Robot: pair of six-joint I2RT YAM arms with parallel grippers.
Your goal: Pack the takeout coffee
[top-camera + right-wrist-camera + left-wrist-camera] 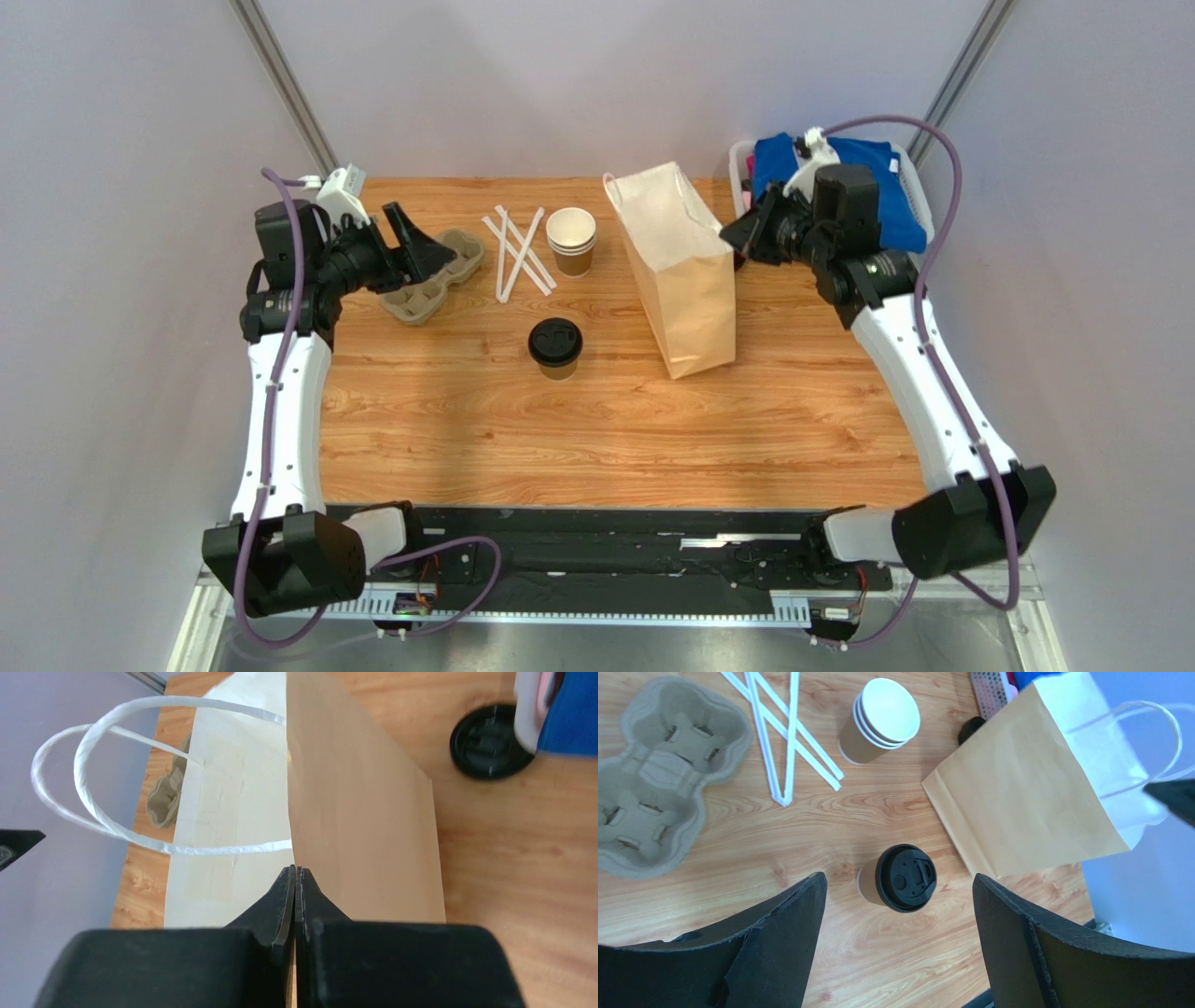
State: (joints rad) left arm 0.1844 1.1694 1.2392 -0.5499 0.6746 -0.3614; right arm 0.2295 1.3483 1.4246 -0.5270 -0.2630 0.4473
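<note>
Right gripper (295,882) pinched shut on the top edge of the paper bag (365,826); left gripper (899,880) spread wide, holding nothing.
The bag stands upright on the table (631,434), its white handles curling beside the closed fingers, and a loose black lid (491,742) lies just behind it. The left gripper hangs over the cup carrier (435,280). The takeout coffee (556,346) stands lidded mid-table, left of the bag and apart from it, with the straws (516,252) and the stack of cups (571,238) beyond.
</note>
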